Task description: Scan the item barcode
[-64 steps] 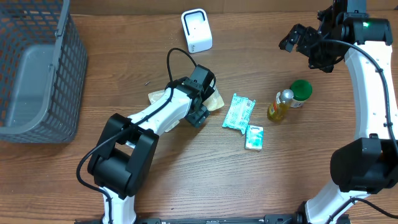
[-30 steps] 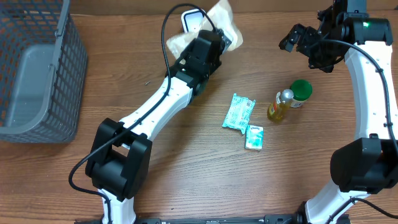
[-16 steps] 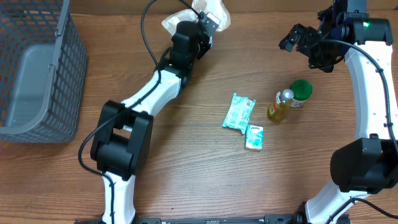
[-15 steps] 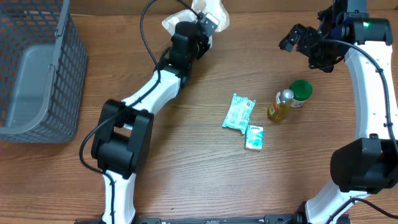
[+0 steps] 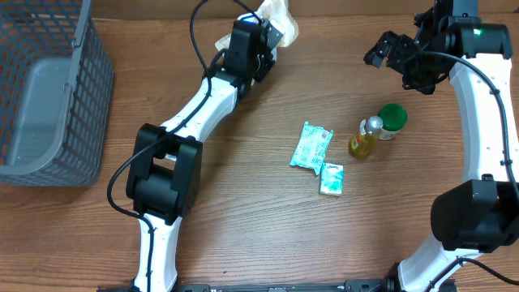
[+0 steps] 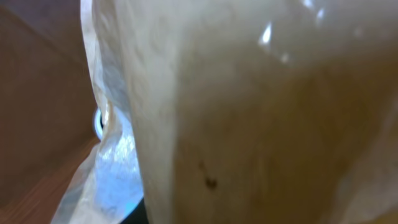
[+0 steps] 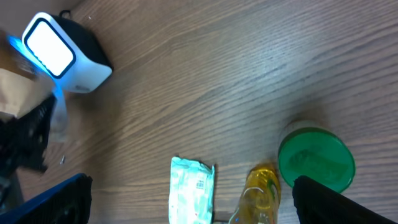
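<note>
My left gripper (image 5: 261,34) is shut on the item, a beige pack in clear wrap (image 5: 282,19), and holds it up at the far edge of the table. The pack fills the left wrist view (image 6: 249,112), hiding the fingers there, with a blue glow at its left edge. In the right wrist view the white barcode scanner (image 7: 59,53) stands with its lit window facing up, and the pack (image 7: 15,87) hangs just left of it. From overhead, the arm and pack cover the scanner. My right gripper (image 5: 391,50) (image 7: 193,202) hovers open and holds nothing.
A teal packet (image 5: 311,146), a small tissue pack (image 5: 331,178), a yellow bottle (image 5: 365,138) and a green-lidded jar (image 5: 392,118) lie right of centre. A grey wire basket (image 5: 49,97) stands at the far left.
The left arm has lifted the pack from the middle of the table and carried it to the far edge over the scanner, then turned it markedly. The right arm has not moved.
</note>
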`<state>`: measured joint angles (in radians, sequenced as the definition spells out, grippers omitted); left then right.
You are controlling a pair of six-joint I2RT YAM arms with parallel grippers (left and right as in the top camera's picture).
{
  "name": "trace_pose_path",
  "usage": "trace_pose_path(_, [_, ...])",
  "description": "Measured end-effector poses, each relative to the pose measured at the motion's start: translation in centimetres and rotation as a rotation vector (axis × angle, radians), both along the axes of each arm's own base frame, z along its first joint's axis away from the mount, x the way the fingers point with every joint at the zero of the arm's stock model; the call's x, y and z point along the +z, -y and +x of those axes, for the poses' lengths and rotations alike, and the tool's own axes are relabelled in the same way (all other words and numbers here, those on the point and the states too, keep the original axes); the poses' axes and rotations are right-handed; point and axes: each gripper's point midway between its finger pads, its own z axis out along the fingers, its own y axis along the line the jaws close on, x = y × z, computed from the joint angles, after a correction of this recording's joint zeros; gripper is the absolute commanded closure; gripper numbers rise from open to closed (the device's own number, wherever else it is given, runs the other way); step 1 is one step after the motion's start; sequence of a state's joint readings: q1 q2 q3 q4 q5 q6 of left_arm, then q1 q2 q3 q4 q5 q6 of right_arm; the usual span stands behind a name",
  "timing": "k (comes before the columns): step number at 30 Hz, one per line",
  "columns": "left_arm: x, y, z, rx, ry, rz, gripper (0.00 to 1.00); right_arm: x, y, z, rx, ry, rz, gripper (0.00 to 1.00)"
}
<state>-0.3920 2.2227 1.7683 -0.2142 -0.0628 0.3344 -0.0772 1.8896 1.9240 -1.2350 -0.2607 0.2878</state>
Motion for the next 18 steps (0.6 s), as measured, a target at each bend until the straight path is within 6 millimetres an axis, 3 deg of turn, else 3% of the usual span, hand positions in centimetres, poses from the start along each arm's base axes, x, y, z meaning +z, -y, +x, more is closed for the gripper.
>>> trace_pose_path(3, [0.6, -0.4, -3.1, 0.04, -0.189, -0.023, 0.94, 0.0, 0.0, 0.0, 0.0, 0.0, 0.0, 0.0])
trace_pose_path(8, [5.1, -2.3, -9.5, 0.173, -0.412, -0.096, 0.96, 0.0, 0.0, 0.0, 0.0, 0.0, 0.0, 0.0])
trace_pose_path(11, [6.1, -3.1, -12.4, 0.24, -0.509, -0.124, 0.96, 0.0, 0.0, 0.0, 0.0, 0.0, 0.0, 0.0])
trace_pose_path(14, [4.4, -2.9, -14.0, 0.279, -0.59, -0.156, 0.95, 0.0, 0.0, 0.0, 0.0, 0.0, 0.001, 0.0])
trace_pose_path(18, [-1.6, -0.7, -17.5, 0.281, -0.736, -0.155, 0.96, 0.0, 0.0, 0.0, 0.0, 0.0, 0.001, 0.0])
